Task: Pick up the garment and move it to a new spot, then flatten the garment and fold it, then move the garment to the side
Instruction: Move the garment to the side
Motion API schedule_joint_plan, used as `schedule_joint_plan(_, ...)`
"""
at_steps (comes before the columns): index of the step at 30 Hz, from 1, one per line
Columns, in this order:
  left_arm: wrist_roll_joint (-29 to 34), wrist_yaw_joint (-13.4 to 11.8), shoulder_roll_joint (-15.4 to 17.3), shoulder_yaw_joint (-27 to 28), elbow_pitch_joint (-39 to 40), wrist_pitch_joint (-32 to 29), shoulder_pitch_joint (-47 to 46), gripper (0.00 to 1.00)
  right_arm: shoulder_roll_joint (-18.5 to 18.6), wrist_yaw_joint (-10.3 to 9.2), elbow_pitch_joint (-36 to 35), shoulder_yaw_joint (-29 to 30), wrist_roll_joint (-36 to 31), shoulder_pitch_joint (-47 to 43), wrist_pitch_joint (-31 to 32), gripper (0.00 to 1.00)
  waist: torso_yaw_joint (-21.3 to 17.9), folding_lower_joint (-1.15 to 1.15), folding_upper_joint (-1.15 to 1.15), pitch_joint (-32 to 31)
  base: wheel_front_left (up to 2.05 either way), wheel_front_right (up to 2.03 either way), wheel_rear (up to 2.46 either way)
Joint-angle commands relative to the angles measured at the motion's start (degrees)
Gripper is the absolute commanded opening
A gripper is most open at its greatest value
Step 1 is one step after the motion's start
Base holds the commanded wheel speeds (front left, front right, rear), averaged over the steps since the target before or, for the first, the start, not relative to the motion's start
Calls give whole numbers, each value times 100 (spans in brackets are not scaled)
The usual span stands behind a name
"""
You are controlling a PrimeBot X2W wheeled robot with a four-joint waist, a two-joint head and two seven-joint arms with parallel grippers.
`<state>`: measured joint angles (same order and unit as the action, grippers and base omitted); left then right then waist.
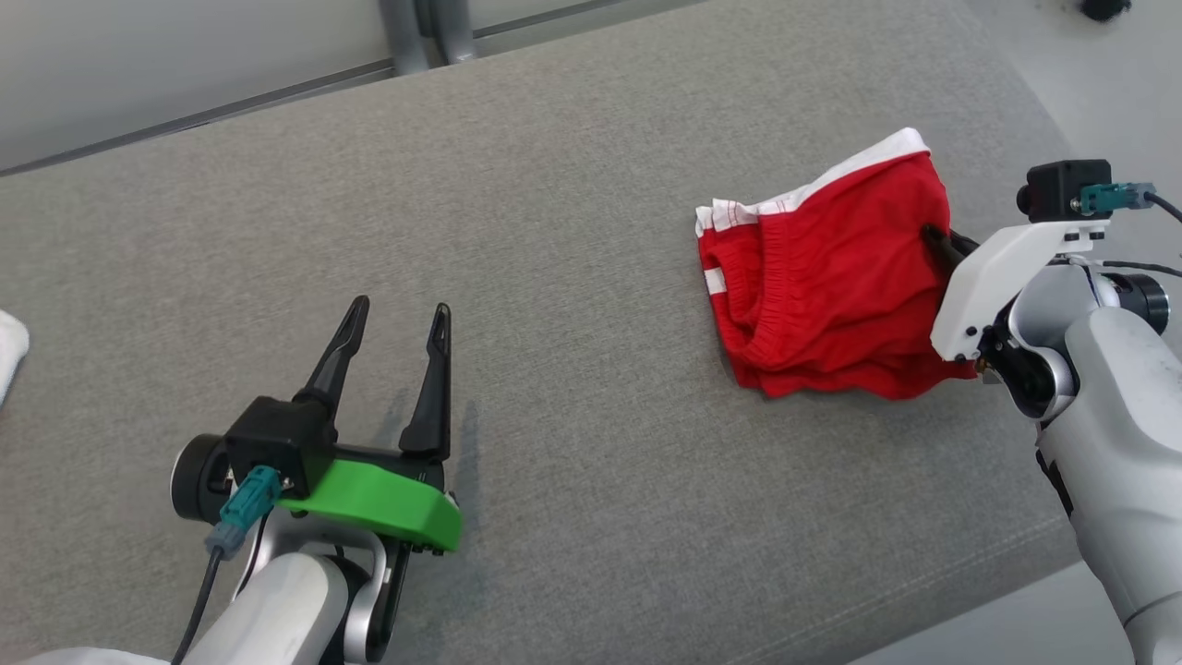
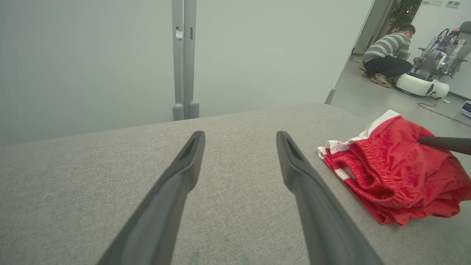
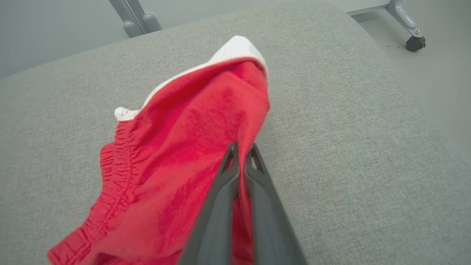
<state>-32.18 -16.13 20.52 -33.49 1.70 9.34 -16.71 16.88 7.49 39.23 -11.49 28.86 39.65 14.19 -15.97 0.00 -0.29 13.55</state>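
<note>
The red knit shorts with a white hem band and a gathered elastic waist (image 1: 831, 286) lie bunched in a doubled heap on the right part of the grey woven padded surface (image 1: 554, 203), close to its right edge. The white band points to the far side and the waistband loops open toward the left.

The right gripper (image 1: 934, 238) comes in from the right with its two dark fingers pressed together on a thin pinch of the red cloth at the heap's right side. In the right wrist view the cloth runs between the tips and drapes away to the left.

The likeliest failure is that so small a bite slides out of the narrow tips once the full weight of the shorts hangs from it. It may also be a single layer, in which case a lift would raise that layer alone and the rest would trail and twist, making the flattening harder. Any pull toward the right could drag the heap over the near-right edge and onto the floor.

The left gripper (image 1: 402, 307) stands well apart over bare surface at the near left, fingers spread wide and holding nothing, so it gives the cloth no support. If it came across, a spread finger could snag the open waistband loop.

A scrap of white cloth (image 1: 7, 346) lies at the far-left edge, and a new spot chosen there could tangle the two.
</note>
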Motion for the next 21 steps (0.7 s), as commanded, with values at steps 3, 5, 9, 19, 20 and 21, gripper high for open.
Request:
schedule_joint_plan(3,61,-13,105,18,40,-46,-162,100,-64,0,142,-120,18,270,-150,0,-555,0,29,411,0,0,0)
schedule_joint_plan(5,79,-11,125,5,60,-73,-190,100,-105,0,217,-178,17,371,-238,0,-544,0,29,453,0,0,0)
schedule_joint_plan(9,74,-44,157,17,80,-108,-220,100,-58,0,358,-276,-38,581,-471,0,-436,0,29,509,0,0,0)
schedule_joint_plan(19,49,-162,278,105,230,-159,-138,100,196,0,1090,-111,-295,1200,-1185,0,-64,0,29,668,0,0,0)
schedule_joint_plan(20,56,-169,297,108,253,-183,-144,100,239,0,1171,-101,-341,1270,-1273,0,-28,0,29,701,0,0,0)
schedule_joint_plan(21,56,-169,297,108,253,-183,-144,100,239,0,1171,-101,-341,1270,-1273,0,-28,0,29,701,0,0,0)
